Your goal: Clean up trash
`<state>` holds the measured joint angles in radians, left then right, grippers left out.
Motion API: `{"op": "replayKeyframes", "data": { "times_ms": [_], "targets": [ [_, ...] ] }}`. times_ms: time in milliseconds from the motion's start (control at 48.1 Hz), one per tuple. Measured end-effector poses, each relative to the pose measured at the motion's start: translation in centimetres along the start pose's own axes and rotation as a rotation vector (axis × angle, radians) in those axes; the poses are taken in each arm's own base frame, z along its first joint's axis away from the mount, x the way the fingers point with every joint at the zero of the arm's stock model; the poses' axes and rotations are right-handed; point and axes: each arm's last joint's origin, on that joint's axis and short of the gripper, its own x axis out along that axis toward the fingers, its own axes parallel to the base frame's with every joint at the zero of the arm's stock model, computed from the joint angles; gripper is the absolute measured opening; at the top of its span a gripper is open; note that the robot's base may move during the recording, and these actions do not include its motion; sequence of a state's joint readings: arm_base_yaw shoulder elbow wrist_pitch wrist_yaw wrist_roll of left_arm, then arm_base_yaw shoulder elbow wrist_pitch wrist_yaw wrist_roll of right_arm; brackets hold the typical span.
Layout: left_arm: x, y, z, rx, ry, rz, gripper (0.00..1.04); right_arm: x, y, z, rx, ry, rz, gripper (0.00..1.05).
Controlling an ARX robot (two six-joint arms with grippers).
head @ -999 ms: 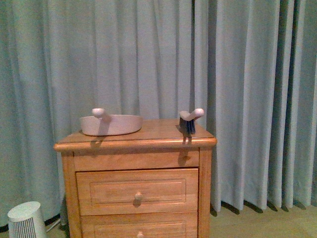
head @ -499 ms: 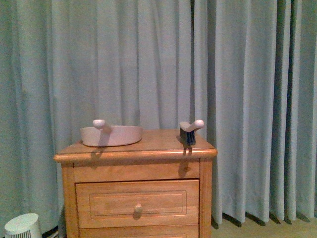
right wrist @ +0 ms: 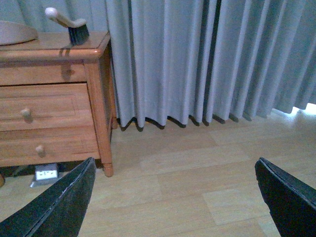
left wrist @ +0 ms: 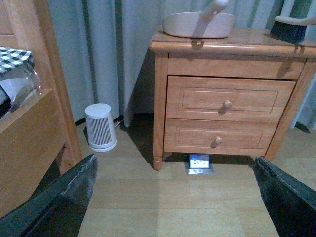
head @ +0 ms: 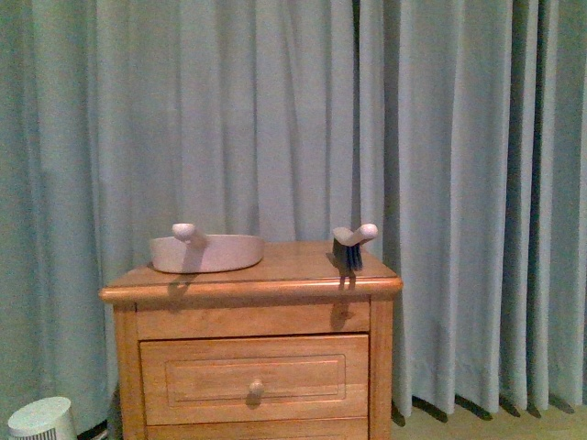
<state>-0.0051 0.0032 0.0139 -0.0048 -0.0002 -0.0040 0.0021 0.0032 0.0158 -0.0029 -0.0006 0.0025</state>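
No white wad of trash shows in any view. A beige-pink dustpan point(head: 206, 251) lies on the left of a wooden nightstand point(head: 252, 357), and a white-handled brush with dark bristles point(head: 352, 244) stands at its right edge. Both also show in the left wrist view, the dustpan point(left wrist: 199, 23) and the brush point(left wrist: 291, 27). Neither arm shows in the front view. My left gripper point(left wrist: 175, 197) is open and empty, high over the wood floor in front of the nightstand. My right gripper point(right wrist: 175, 197) is open and empty over the floor to the right of the nightstand.
Blue-grey curtains point(head: 459, 183) hang behind the nightstand. A small white ribbed bin point(left wrist: 100, 126) stands on the floor left of it. A small blue-and-white packet point(left wrist: 199, 162) lies under the nightstand. Wooden furniture with checked cloth point(left wrist: 19, 74) is close beside the left gripper.
The front view has tilted upward: the nightstand, dustpan and brush sit lower in the frame and the white bin has slid toward the bottom edge. Nothing on the nightstand moved.
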Motion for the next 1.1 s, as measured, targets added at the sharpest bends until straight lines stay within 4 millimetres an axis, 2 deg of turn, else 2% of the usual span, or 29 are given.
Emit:
{"op": "replayKeyframes", "data": {
  "times_ms": [1103],
  "targets": [
    [0.0, 0.0, 0.01, 0.0, -0.001, 0.0, 0.97, -0.01, 0.0, 0.01, 0.0, -0.001, 0.0, 0.97]
  ]
}}
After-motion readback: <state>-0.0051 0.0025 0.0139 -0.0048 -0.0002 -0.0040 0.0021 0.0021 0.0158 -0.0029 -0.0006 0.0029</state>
